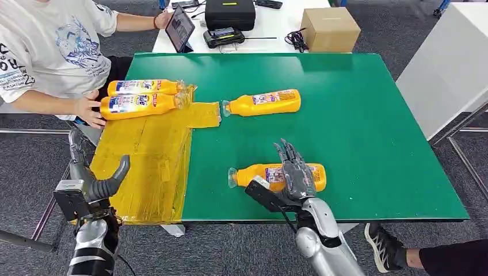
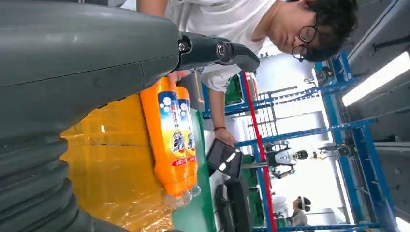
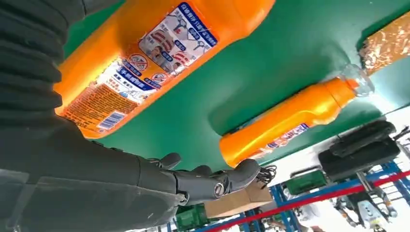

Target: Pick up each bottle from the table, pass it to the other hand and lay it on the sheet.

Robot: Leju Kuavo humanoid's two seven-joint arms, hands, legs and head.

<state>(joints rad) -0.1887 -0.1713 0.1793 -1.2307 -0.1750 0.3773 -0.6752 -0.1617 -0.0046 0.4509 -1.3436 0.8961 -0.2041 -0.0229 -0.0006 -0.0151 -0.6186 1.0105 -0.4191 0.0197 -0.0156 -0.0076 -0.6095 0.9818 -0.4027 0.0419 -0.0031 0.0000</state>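
arms: silver | left hand (image 1: 95,187): grey thumb, ribbed cover | right hand (image 1: 293,172): dark fingers

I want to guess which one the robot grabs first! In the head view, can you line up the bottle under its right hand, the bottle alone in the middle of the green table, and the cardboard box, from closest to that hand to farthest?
1. Near bottle, directly under the right hand.
2. Middle bottle, farther back on the green table.
3. Cardboard box, on the white table behind.

Robotics test lab / workshop floor: green worktop (image 1: 357,115) on grey carpet, white bench behind with tablet (image 1: 179,27), black equipment case (image 1: 229,12), cardboard box (image 1: 330,29); blue steel racking (image 2: 338,125) and bright overhead lighting in the background.
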